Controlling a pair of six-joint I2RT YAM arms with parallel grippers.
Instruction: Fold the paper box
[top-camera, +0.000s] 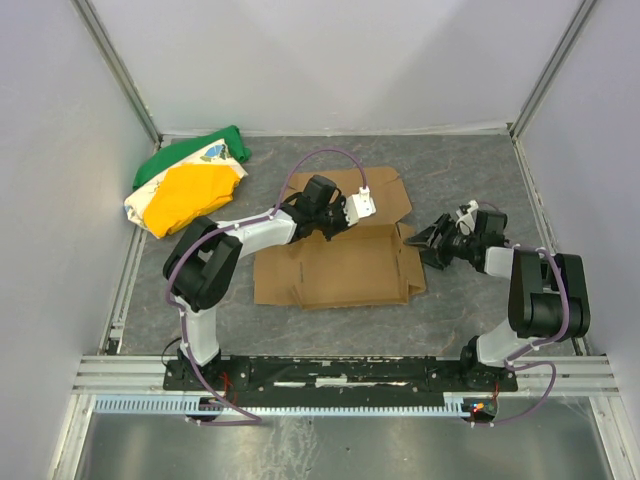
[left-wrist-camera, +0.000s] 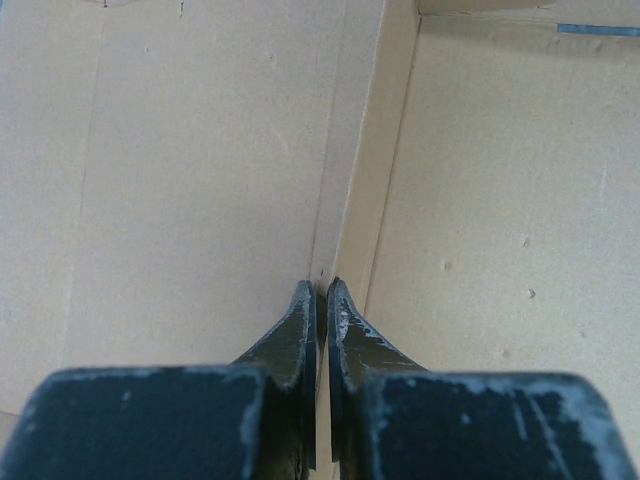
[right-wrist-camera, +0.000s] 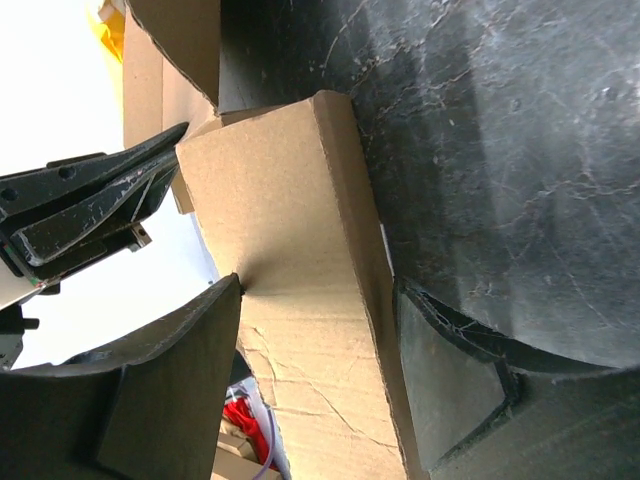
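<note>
Left fingers (left-wrist-camera: 306, 320), shut on the cardboard, pinch a folded edge of the paper box (top-camera: 340, 270) at desk (top-camera: 450, 310) centre. Right fingers (right-wrist-camera: 170, 390), spread, straddle its three-o'clock flap (right-wrist-camera: 290, 230); ungripped, that flap may flop down flat.

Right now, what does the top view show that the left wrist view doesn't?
Only the top view: the whole box lying mostly flat, the cloth bundle at the far left, and the right tool at the box's right edge. Only the left wrist view: the left tool, tips shut, at a crease. Both: the box's brown cardboard.
</note>
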